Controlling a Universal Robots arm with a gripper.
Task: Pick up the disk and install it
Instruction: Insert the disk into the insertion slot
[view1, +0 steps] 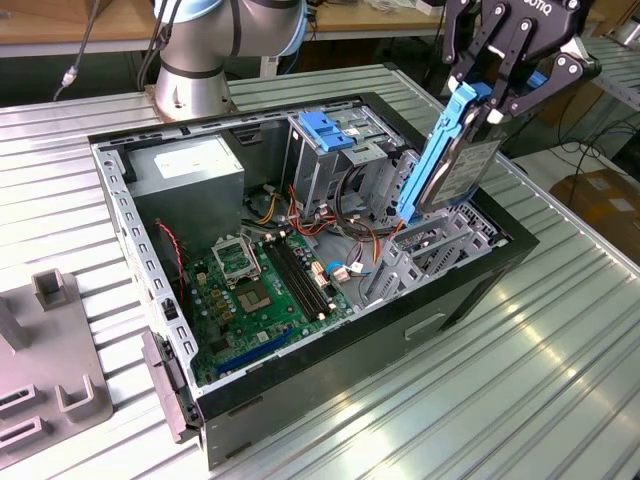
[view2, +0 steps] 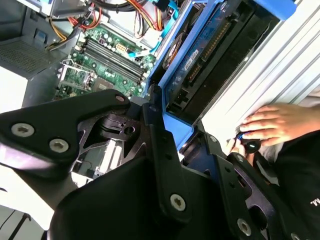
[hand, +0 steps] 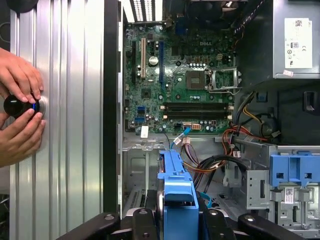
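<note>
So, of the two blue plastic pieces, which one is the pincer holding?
The blue-railed disk, clamped tilted in the pincer; the other, a blue bracket, sits atop the drive cage, untouched.

A ribbed aluminium tabletop (view1: 540, 350) spread across the exterior view, with bright glare streaking its lower right. A wooden workbench (view1: 60, 22) ran along the upper left edge, and a cardboard box (view1: 603, 195) sat beyond the table at the right edge.

Counted here are one open computer case (view1: 440, 300), one motherboard (view1: 260, 290), one power supply (view1: 190, 165), one blue bracket (view1: 325, 130), one disk (view1: 455, 165) in its blue carrier, one gripper (view1: 495, 98), one robot arm (view1: 200, 60), one grey fixture (view1: 60, 370), one black knob (hand: 17, 106) and two hands (hand: 20, 75) of one person
</note>
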